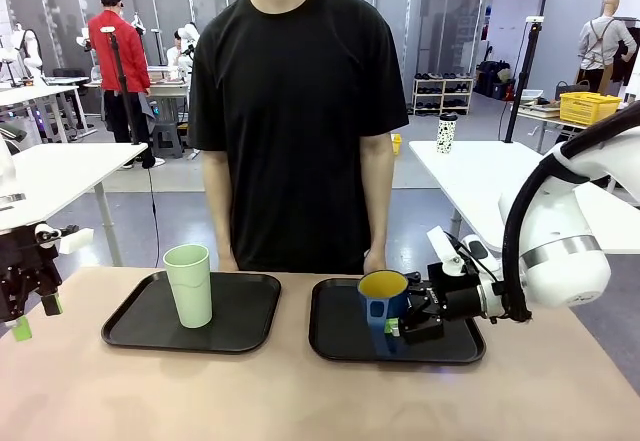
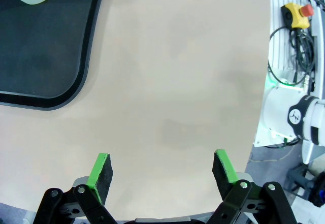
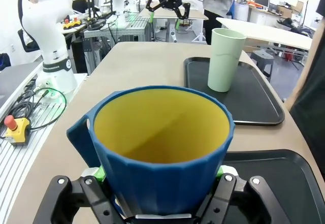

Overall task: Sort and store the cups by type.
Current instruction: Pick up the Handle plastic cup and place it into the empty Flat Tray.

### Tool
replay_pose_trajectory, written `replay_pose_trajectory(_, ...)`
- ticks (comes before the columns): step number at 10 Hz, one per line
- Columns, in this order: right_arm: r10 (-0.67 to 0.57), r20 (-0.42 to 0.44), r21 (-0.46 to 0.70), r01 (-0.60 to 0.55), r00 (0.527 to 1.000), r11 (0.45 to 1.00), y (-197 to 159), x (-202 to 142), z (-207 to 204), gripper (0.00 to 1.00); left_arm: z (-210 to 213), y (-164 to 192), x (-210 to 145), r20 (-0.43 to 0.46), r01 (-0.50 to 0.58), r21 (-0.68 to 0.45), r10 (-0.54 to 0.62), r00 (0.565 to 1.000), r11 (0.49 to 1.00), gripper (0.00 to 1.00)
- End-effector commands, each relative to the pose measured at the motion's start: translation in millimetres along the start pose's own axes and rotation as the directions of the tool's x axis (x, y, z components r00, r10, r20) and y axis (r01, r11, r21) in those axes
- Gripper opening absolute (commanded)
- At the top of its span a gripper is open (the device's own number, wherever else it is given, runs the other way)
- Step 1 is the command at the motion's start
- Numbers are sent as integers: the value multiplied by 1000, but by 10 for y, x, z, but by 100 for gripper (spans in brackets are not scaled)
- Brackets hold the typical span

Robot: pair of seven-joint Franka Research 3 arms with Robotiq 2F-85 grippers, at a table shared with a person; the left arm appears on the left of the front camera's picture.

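Right gripper (image 1: 400, 323) jaws clamped on blue mug (image 1: 383, 301), base hidden, left gripper (image 2: 161, 176) jaws wide, empty.

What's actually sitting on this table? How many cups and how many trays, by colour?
Pale green tumbler: 1, standing on the left black tray
Dark blue mug, yellow inside: 1, over the right black tray, gripped by the right end effector
Black trays: 2
Total: 4 things, 2 cups and 2 trays
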State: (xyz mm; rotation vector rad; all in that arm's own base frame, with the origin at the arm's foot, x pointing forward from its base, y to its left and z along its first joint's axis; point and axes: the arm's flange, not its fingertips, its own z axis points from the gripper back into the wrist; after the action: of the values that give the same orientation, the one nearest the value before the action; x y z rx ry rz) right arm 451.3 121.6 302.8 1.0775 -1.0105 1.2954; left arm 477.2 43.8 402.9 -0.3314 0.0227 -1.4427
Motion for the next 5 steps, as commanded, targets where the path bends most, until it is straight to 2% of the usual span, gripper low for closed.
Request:
replay_pose_trajectory(1, 14, 70, -11, -14, 997, 1000, -211, -100, 67, 75, 9, -4, -9, -3, 8, 2, -8, 1000, 1000, 100)
replay_pose_trajectory(5, 21, 148, -53, -13, 989, 999, -691, -302, 256, 75, 9, -4, -9, -3, 8, 2, -8, 1000, 1000, 100)
